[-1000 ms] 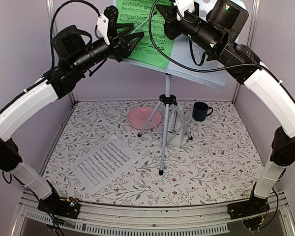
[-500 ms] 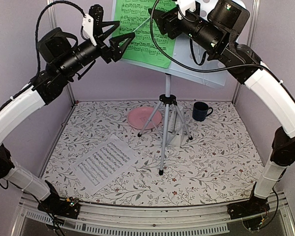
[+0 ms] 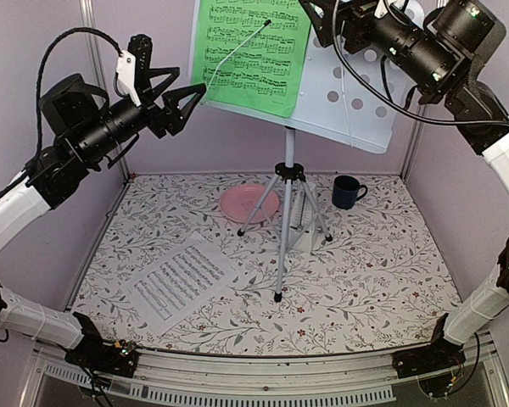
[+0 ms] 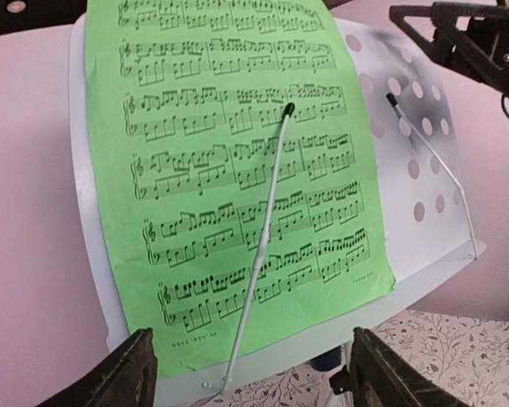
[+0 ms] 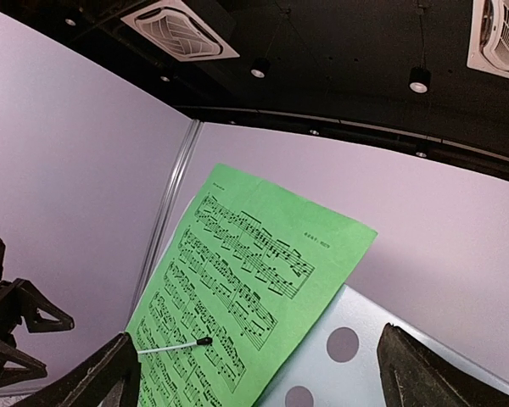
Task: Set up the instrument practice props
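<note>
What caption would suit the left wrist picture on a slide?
Green music sheet pinned by a wire arm on the perforated music stand.

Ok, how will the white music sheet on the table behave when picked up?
The white music sheet looks like a single thin page, so it is probably floppy and very light, drooping from a one-edge grip. It lies flat on the patterned table, so getting under an edge looks hard, and it may slide instead.
</note>
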{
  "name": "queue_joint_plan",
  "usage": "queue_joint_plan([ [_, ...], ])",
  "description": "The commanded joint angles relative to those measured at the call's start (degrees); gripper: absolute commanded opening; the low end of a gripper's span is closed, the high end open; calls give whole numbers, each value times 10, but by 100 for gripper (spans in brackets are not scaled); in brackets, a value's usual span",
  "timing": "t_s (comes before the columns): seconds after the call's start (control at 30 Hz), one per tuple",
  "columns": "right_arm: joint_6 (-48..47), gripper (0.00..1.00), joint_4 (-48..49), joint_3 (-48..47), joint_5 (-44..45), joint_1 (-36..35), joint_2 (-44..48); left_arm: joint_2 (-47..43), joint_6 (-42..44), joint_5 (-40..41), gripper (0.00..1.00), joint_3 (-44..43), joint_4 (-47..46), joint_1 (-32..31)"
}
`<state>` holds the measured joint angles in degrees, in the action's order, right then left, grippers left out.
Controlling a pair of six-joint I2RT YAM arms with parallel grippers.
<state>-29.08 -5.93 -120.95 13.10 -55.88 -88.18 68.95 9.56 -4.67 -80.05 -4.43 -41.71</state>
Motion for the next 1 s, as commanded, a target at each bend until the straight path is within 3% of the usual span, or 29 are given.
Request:
queue_joint_plan([
  [0.0, 45, 99, -27, 41, -3, -9, 58, -41, -49, 44, 78, 48, 62, 0],
  [0.13, 90, 99, -67, 104, -29, -12, 113, -67, -100, 65, 79, 92, 148, 10],
  [0.3, 125, 99, -101, 207, -26, -12, 168, -89, -201, -13, 80, 187, 200, 71],
  [0.43, 160, 99, -114, 280, -63, -12, 220, -79, -229, -159, 78, 276, 179, 153],
  [0.57, 185, 99, -152, 317, -108, -12, 255, -29, -237, -336, 74, 348, 84, 246],
  [0.63, 196, 99, -170, 334, -128, -11, 268, 28, -220, -379, 73, 349, 75, 272],
  [0.8, 213, 99, -188, 379, -184, -12, 299, 159, -152, -381, 70, 285, 124, 313],
  [0.97, 235, 99, -179, 435, -235, -12, 316, 263, -79, -387, 70, 205, 187, 315],
])
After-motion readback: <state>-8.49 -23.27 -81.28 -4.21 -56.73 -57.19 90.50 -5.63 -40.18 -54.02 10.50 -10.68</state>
